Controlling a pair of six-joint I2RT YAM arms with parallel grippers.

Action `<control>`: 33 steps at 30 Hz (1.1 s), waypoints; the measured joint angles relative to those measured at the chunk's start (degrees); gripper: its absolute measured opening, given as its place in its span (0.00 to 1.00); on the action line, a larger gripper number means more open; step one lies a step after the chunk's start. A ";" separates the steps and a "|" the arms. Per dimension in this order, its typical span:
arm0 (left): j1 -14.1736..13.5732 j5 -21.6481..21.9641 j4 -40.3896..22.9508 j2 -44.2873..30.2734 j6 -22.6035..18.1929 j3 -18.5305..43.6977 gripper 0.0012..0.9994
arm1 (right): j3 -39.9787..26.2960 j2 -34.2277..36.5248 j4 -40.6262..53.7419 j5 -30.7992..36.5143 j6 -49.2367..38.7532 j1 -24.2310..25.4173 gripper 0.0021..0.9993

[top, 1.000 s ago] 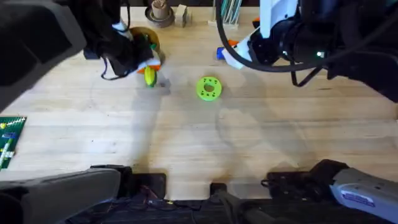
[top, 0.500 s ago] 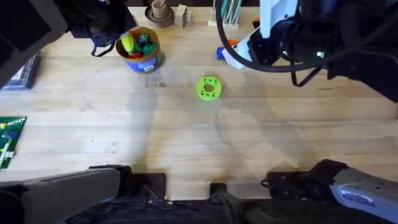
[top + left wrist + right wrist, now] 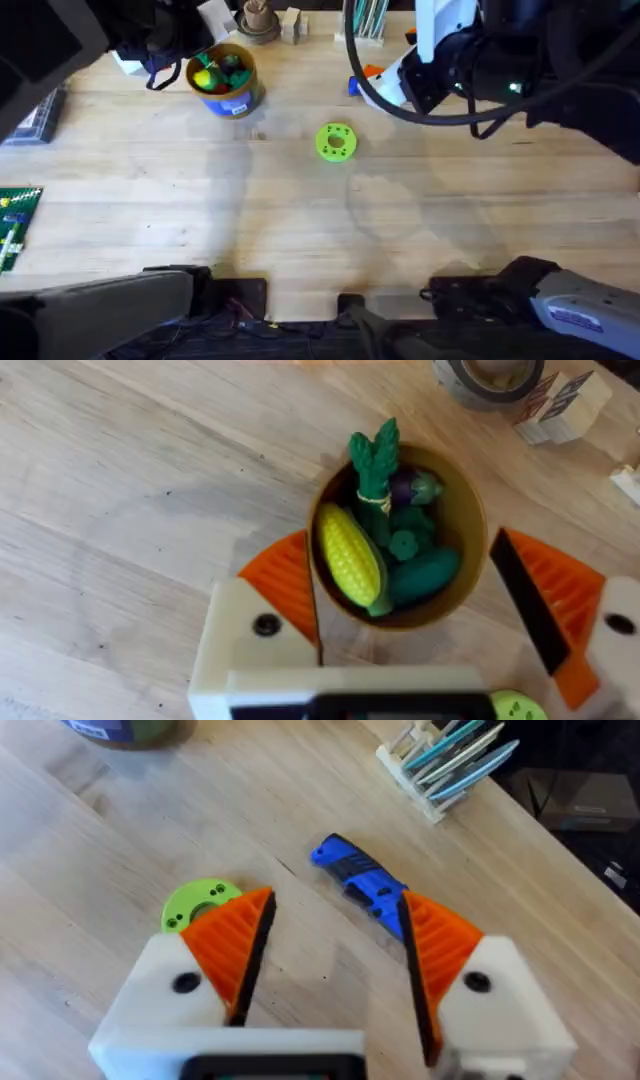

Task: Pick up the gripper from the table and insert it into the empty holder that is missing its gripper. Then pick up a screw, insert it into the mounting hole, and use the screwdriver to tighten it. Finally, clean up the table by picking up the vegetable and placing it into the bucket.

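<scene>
The tan-yellow bucket (image 3: 240, 97) (image 3: 472, 510) stands at the back left of the table. The yellow vegetable (image 3: 349, 554) (image 3: 205, 73) lies inside it among green and red toy vegetables. My left gripper (image 3: 415, 610) hovers just above the bucket, open, with its orange pads (image 3: 283, 582) on either side and nothing held. My right gripper (image 3: 335, 945) hangs open and empty over the back right of the table. The blue screwdriver (image 3: 356, 884) (image 3: 353, 87) lies on the wood just beyond its fingertips. The loose gripper part, the holder and the screw are out of view.
A flat green disc (image 3: 335, 141) (image 3: 198, 904) with holes lies mid-table. At the back edge stand a tape roll (image 3: 257, 22), a small wooden block (image 3: 291, 22) and a rack of toy plates. A green board (image 3: 15, 225) lies at the left edge.
A second ago my left gripper held the yellow vegetable low beside the bucket. The vegetable now lies in the bucket and the gripper has opened and drawn back. The right arm has just begun to move slightly.
</scene>
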State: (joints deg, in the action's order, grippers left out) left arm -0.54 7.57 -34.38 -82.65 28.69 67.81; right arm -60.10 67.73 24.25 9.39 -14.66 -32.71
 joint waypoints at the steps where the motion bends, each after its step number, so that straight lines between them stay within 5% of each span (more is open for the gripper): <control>1: 0.00 0.01 -0.26 0.00 0.00 0.00 0.99 | 0.00 0.01 0.00 -0.01 -0.14 0.00 0.79; 10: -0.02 -2.20 -6.06 10.42 -3.51 -0.02 0.98 | 0.02 -1.96 0.24 -0.03 2.07 -0.74 0.79; 12: -0.02 -4.06 -8.45 14.39 -6.67 -0.02 0.83 | 0.02 -3.68 0.24 -0.04 2.93 -1.10 0.79; 17: -0.09 -9.29 -13.55 21.69 -14.21 0.00 0.09 | 0.02 -6.38 1.79 -0.06 5.85 -1.31 0.79; 20: -0.13 -11.72 -16.89 25.31 -17.11 0.00 0.01 | 0.02 -6.62 3.60 -0.07 8.12 -1.31 0.79; 22: -0.13 -13.41 -19.18 27.81 -19.20 0.00 0.06 | 0.02 -6.61 4.47 -0.07 9.71 -1.31 0.79; 29: -0.17 -17.20 -25.23 37.51 -23.07 0.00 0.96 | 0.02 -8.00 4.63 -0.07 16.34 -1.31 0.79; 33: -0.17 -17.92 -26.39 42.26 -23.79 0.02 1.00 | 0.02 -8.97 4.63 -0.07 19.88 -1.31 0.79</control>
